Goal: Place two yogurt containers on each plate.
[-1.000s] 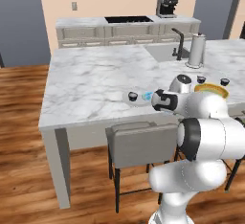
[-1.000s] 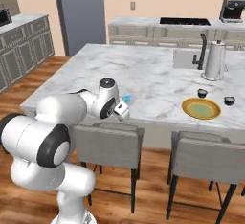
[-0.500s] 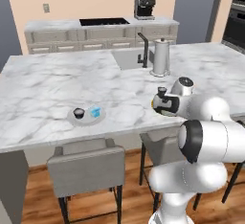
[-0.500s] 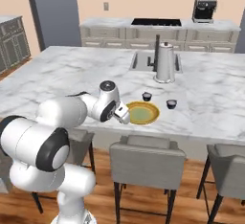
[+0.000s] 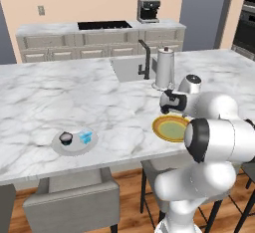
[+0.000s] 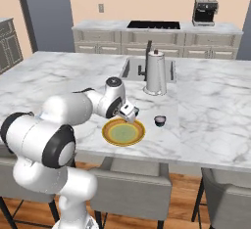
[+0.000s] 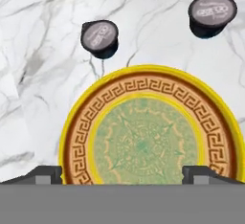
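Gripper (image 7: 122, 173) — fingers spread wide, holding nothing, poised over the yellow-rimmed plate (image 7: 148, 144) | plate bare | two dark yogurt cups on the marble beyond its rim — one at 11 o'clock (image 7: 99, 38), one at 1 o'clock (image 7: 212, 12) | grey plate (image 5: 74, 143) already carries two.

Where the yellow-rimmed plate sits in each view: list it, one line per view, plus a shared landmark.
Left base view: yellow-rimmed plate lies right of centre at the counter's near edge, beside the white arm.
Right base view: it lies centre-left, just below the gripper.
Hand view: it covers the lower middle, bare, two dark cups beyond it.
Shared landmark: the steel canister in both base views.
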